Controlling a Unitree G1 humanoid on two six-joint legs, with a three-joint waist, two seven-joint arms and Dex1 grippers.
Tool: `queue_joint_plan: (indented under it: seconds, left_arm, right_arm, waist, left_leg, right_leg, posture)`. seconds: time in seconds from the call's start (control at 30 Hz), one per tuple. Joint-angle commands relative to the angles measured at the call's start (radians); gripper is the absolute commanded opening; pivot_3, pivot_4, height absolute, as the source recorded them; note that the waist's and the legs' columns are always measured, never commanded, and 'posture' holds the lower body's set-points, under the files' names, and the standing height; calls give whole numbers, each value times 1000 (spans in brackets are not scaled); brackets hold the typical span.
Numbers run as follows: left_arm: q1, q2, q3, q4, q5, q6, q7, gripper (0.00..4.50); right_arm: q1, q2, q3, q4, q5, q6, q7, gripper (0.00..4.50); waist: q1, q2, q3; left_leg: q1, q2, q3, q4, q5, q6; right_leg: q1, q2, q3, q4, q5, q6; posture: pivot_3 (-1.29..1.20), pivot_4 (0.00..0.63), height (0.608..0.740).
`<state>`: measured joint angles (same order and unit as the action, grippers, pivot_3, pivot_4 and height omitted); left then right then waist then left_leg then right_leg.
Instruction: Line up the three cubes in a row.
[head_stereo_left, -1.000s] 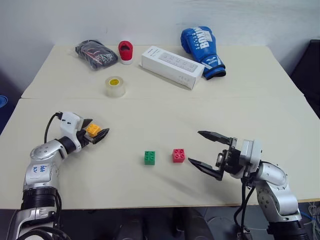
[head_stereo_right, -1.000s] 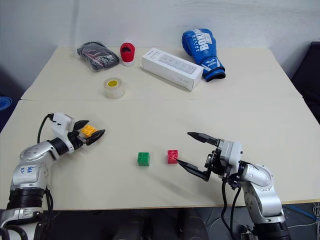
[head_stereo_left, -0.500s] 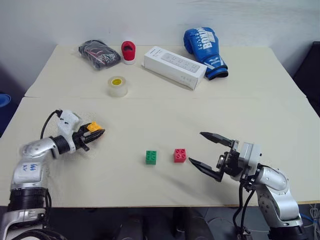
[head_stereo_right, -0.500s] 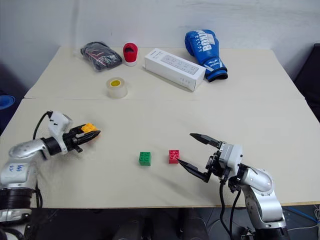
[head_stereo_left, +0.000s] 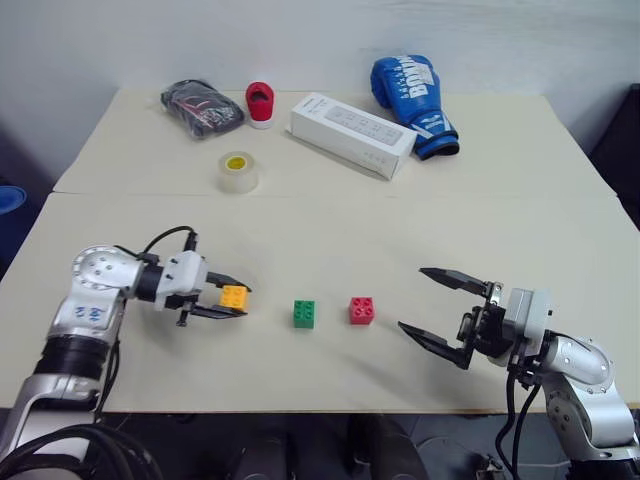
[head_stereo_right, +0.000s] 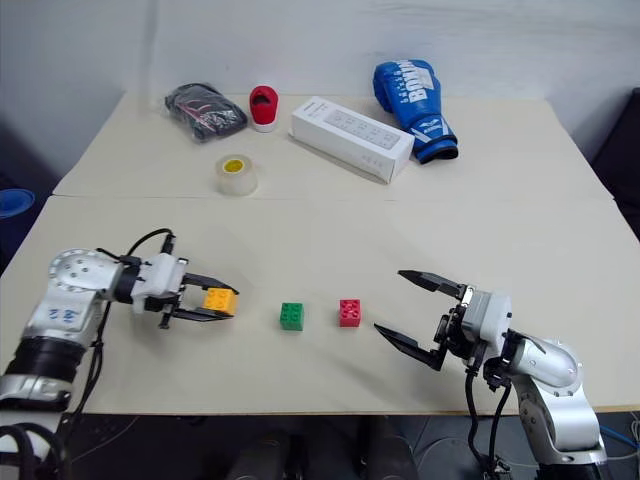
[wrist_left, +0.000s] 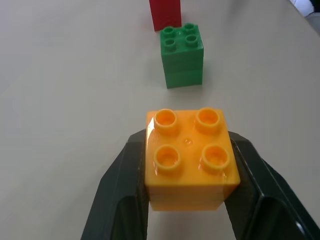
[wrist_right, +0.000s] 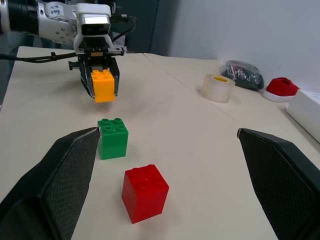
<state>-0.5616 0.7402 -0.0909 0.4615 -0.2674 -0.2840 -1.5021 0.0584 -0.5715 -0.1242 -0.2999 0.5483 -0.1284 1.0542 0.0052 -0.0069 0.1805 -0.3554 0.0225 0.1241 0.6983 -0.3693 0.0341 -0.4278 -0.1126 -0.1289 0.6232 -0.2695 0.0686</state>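
My left gripper clamps the orange cube, just left of the green cube; next, set it down in line. Right gripper is wide.

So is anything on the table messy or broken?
Nothing stands out. The green cube and red cube sit upright side by side, and the left gripper holds the orange-yellow cube level beside them.
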Motion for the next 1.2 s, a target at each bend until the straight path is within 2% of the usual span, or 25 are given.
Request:
queue_joint_plan:
  seconds: [0.03,0.17,0.5,0.7,0.8,0.97,1.1,1.2]
  left_arm:
    - [-37,-13,-20,65,3,-44,-94,1537]
    - [-47,-27,-41,98,-20,-39,-110,1537]
    - [-8,6,-117,62,-52,12,-112,1537]
    - [-5,5,-98,68,-35,-16,-84,3440]
    - [4,33,-72,25,-68,48,-83,4387]
    - [78,156,29,-72,-128,134,-66,4452]
    - [193,263,244,-146,-248,359,67,4452]
    - [329,320,360,-185,-237,384,106,4452]
  right_arm:
    - [28,-5,-23,-56,1,-9,-15,4500]
    - [57,-11,-43,-70,2,-8,-32,4500]
    - [63,-19,-42,-64,-6,-10,-34,4500]
    - [39,-33,-36,-49,0,2,-16,4500]
    - [28,-49,-53,-40,18,19,0,4500]
    - [32,-144,-109,-32,86,84,81,4500]
    - [7,-252,-191,16,123,114,185,4500]
    - [-25,-315,-223,63,129,114,262,4500]
  waist:
    - [-1,0,0]
    - [-6,0,0]
    - [-6,0,0]
    - [-6,0,0]
    - [-6,0,0]
    - [-10,0,0]
    - [-9,0,0]
    - [-13,0,1]
  left_leg:
    - [0,0,0,0,0,1]
    - [0,0,0,0,0,1]
    - [0,0,0,0,0,1]
    - [0,0,0,1,0,1]
    - [0,0,-1,1,0,1]
    - [-1,0,-1,0,0,1]
    - [0,2,-1,0,-1,1]
    - [0,2,-2,0,-1,1]
  right_leg:
    - [0,0,0,0,0,0]
    - [0,0,0,-1,0,1]
    - [0,0,0,0,0,1]
    - [0,0,0,0,0,1]
    - [0,-1,0,0,0,1]
    - [0,-1,0,-1,0,1]
    - [0,-1,0,-1,0,0]
    - [0,-1,0,-2,0,0]
  posture:
    - [0,150,740]
    - [0,150,740]
    - [0,150,740]
    - [0,150,740]
    - [0,150,740]
    - [0,150,740]
    - [0,150,740]
    - [0,150,740]
